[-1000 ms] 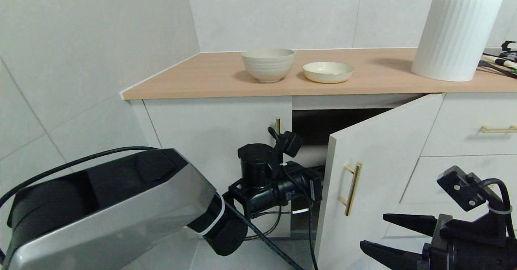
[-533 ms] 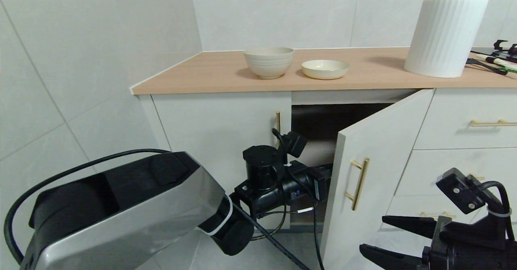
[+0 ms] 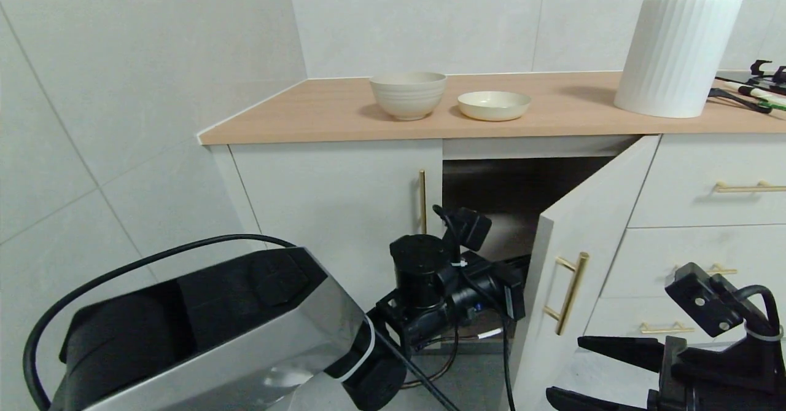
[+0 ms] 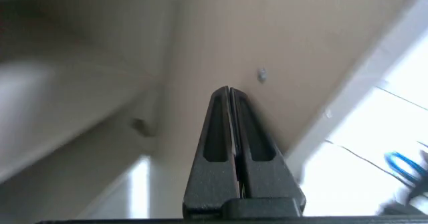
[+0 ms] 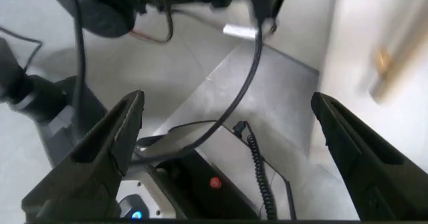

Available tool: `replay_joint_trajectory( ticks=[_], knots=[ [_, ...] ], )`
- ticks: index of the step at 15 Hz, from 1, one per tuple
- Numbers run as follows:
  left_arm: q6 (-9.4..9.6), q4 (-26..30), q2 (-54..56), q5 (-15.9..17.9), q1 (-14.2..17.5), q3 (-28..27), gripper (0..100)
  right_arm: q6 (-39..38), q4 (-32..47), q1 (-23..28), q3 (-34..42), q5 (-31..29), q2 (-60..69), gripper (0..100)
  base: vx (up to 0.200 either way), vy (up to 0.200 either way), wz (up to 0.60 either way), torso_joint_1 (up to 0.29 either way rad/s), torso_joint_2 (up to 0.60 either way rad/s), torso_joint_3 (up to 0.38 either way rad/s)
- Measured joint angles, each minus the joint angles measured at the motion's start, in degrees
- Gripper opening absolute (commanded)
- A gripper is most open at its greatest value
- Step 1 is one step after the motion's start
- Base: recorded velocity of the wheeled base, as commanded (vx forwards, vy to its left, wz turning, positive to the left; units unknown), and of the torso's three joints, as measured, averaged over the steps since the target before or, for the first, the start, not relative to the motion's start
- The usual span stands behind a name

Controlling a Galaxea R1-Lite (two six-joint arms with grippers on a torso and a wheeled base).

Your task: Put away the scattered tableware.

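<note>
Cream bowl (image 3: 408,94) beside shallow dish (image 3: 494,105) on wooden counter (image 3: 307,116).

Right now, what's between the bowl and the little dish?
Nothing: in the head view, just bare countertop lies between the bowl and the dish.

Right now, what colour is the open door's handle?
Gold handle on the white door; the head view shows it best.
</note>
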State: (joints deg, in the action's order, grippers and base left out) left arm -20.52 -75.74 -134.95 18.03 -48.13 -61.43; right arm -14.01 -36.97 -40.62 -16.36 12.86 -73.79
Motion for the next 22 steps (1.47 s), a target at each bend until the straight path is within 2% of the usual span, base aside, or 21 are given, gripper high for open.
replay_joint_trajectory(
  ticks=[1, 3, 4, 5, 7, 9, 11, 12, 15, 16, 18, 20, 22],
  knots=[
    [-0.88, -1.08, 1.33, 4.22, -1.1, 3.52, 0, 0.05, -0.02, -0.8, 0.43, 1.76, 1.05, 100, 0.0, 0.0, 0.0, 0.0, 0.0, 0.0],
    [-3.45, -3.52, 5.81, 21.1, -4.02, 12.62, 0, 0.24, 0.44, -2.05, 1.32, 10.13, 4.36, 100, 0.0, 0.0, 0.0, 0.0, 0.0, 0.0],
    [-4.19, -4.38, 7.85, 25.95, -4.27, 15.51, 0, 0.3, 1.43, -2.4, 1.62, 12.24, 5.83, 100, 0.0, 0.0, 0.0, 0.0, 0.0, 0.0],
    [-4.69, -4.8, 9.26, 26.58, -4.44, 17.16, 0, 0.3, 1.54, -2.51, 1.62, 12.4, 6.75, 100, 0.0, 0.0, 0.0, 0.0, 0.0, 0.0],
    [-4.96, -4.92, 10.31, 26.14, -2.94, 17.36, 0, 0.35, 1.56, -2.4, 1.62, 10.95, 7.39, 100, 0.0, 0.0, 0.0, 0.0, 0.0, 0.0],
    [-4.91, -3.9, 10.12, 22.37, -0.11, 15.29, 0, 0.29, 2.19, -2.43, 1.29, 7.91, 6.97, 100, 0.0, 0.0, 0.0, 0.0, 0.0, 0.0],
    [-3.89, -1.56, 9.7, 19.3, 2.18, 13.31, 0, 0.22, 2.05, -2.29, 0.82, 5.88, 6.1, 100, 0.0, 0.0, 0.0, 0.0, 0.0, 0.0],
    [-2.5, 1.51, 9.62, 17.43, 3.58, 12.56, 0, 0.13, 1.8, -2.29, 0.4, 4.71, 5.6, 100, 0.0, 0.0, 0.0, 0.0, 0.0, 0.0],
    [3.28, 9.2, 10.06, 7.85, 7.28, 9.42, 0, 0.11, 1.76, -2.24, -0.21, 1.76, 4.3, 100, 0.0, 0.0, 0.0, 0.0, 0.0, 0.0],
    [4.75, 11.12, 10.89, 5.69, 8.22, 8.95, 0, 0.11, 1.84, -2.24, -0.72, -0.46, 3.8, 100, 0.0, 0.0, 0.0, 0.0, 0.0, 0.0],
    [5.57, 13.69, 14.01, 3.73, 10.05, 9.91, 0, 0.07, 2.0, -2.24, -1.99, -3.94, 2.88, 100, 0.0, 0.0, 0.0, 0.0, 0.0, 0.0],
    [6.23, 16.74, 18.58, 3.21, 12.36, 12.53, 0, 0.05, 2.02, -1.88, -3.43, -6.3, 1.8, 100, 0.0, 0.0, 0.0, 0.0, 0.0, 0.0],
    [9.02, 21.33, 23.56, 2.27, 15.71, 15.31, 0, 0.05, 2.05, -0.5, -5.49, -9.01, 0.04, 100, 0.0, 0.0, 0.0, 0.0, 0.0, 0.0]
  ],
)
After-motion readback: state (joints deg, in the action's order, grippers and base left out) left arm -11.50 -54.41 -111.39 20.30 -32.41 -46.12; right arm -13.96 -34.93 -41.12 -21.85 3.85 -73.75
